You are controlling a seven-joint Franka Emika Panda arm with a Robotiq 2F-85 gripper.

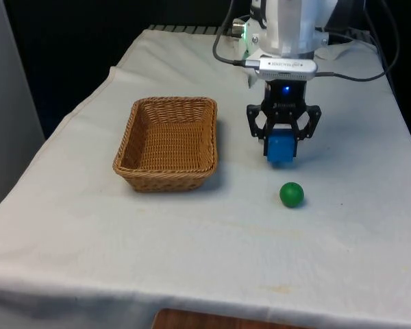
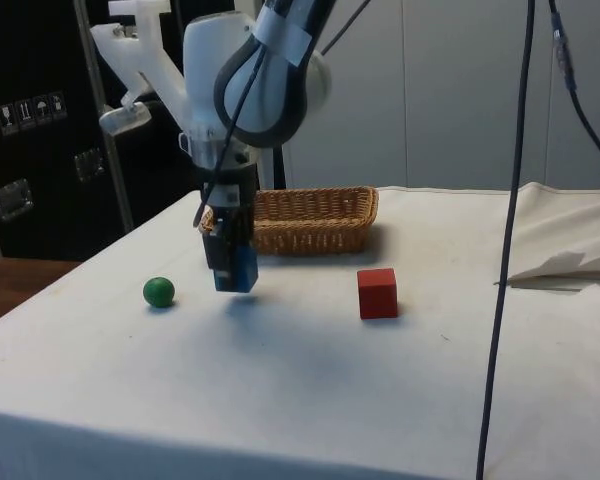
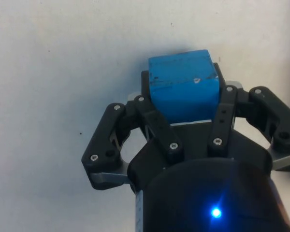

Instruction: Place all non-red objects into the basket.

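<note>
A robotics lab, by the look of it: a table draped in white cloth (image 1: 192, 240), dark equipment cabinets (image 2: 40, 130) with shipping labels, and loose black cables (image 2: 510, 200) hanging overhead.

No readable text, brand or number anywhere.

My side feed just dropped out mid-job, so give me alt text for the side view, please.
The end effector holds a blue block lifted just above the white tablecloth, in front of a wicker basket. A green ball lies on the cloth to one side of the block, and a red cube to the other.
</note>
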